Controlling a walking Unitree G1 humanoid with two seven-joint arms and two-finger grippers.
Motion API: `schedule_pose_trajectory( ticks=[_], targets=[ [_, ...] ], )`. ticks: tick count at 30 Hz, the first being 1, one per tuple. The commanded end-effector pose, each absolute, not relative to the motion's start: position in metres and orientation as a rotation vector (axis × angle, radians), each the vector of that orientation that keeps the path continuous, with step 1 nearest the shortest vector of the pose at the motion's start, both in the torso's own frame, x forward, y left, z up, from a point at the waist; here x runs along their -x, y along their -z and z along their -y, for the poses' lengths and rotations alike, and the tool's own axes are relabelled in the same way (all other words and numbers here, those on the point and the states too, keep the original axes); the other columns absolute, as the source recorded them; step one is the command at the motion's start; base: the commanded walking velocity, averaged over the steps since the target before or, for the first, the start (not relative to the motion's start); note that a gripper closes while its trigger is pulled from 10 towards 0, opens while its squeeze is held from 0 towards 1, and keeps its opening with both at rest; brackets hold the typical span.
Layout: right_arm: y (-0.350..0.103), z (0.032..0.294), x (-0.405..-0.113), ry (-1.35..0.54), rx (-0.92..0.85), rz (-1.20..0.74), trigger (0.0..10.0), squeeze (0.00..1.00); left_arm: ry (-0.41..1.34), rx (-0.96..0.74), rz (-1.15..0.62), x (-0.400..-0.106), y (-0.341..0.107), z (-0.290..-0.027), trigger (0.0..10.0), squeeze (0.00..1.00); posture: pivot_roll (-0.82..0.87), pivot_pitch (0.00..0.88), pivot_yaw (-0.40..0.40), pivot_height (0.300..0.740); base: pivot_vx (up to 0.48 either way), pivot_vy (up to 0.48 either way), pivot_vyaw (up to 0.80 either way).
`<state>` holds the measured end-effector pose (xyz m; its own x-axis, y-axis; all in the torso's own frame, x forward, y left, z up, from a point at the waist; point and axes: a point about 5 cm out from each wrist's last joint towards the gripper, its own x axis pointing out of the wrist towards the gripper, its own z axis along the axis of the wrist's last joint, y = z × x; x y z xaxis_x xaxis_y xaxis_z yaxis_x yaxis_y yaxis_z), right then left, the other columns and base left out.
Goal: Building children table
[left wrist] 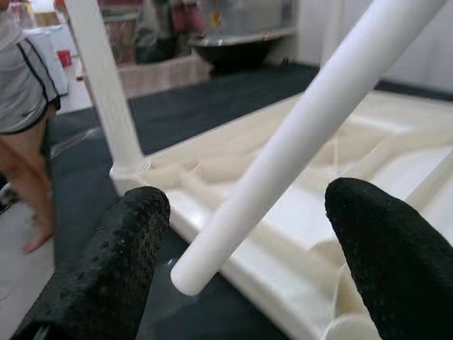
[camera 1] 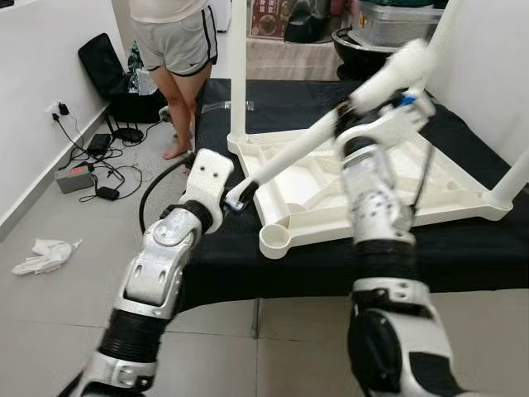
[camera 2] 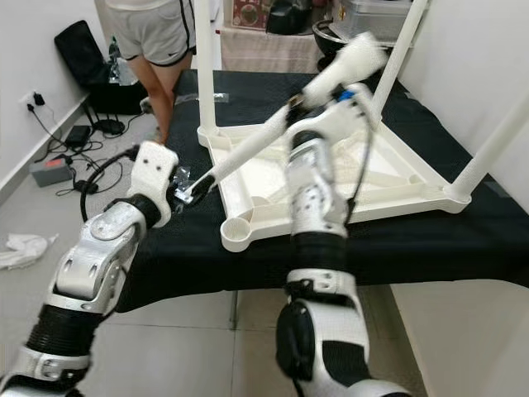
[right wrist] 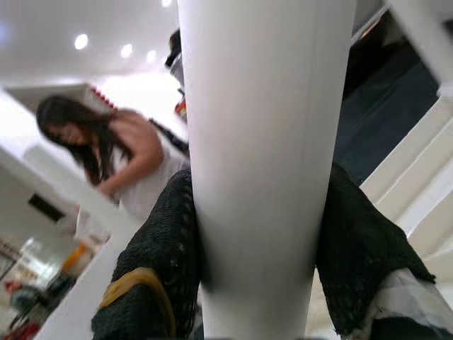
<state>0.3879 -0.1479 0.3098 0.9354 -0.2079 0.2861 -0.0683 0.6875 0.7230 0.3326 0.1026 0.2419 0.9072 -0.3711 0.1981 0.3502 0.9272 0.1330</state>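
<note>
Right end effector (right wrist: 258, 234) clamps table leg (camera 2: 248, 149); leg's upper end blurred.

Pretty clearly a lived-in room of a home, used as a makeshift test space. Grey floor tiles (camera 1: 50, 331) and plain white walls (camera 1: 41, 74) are seen, with a wall socket (camera 1: 58, 108) and a tangle of cables and chargers (camera 1: 99, 161) left on the floor. A crumpled cloth (camera 1: 41, 255) is dropped nearby, and a black bag (camera 1: 103, 62) is propped against the wall. A barefoot person in shorts (camera 1: 175, 50) is seen beside a low surface covered in black fabric (camera 1: 463, 248). Storage tubs and a black bowl (camera 1: 359, 41) are piled at the back.
</note>
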Motion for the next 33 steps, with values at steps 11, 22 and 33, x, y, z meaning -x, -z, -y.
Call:
schedule_pose_trajectory(
  ticks=[11,22,33],
  targets=[
    [-0.292,0.141,-0.394,0.097,-1.221,0.192,0.0,0.0,0.354,0.347,0.3,-0.326,-0.258,-0.09,10.0,0.0,0.12,0.073,-0.087,0.74,0.0,0.0,0.0],
    [-0.295,0.13,-0.392,-0.011,-0.932,0.263,0.0,0.0,0.485,0.366,0.277,-0.311,-0.253,-0.068,10.0,0.0,0.13,0.056,-0.097,0.74,0.0,0.0,0.0],
    [-0.311,0.133,-0.391,-0.02,-0.69,0.357,0.0,0.0,0.596,0.23,0.214,-0.3,-0.244,-0.056,10.0,0.0,0.13,0.05,-0.099,0.74,0.0,0.0,0.0]
  ],
)
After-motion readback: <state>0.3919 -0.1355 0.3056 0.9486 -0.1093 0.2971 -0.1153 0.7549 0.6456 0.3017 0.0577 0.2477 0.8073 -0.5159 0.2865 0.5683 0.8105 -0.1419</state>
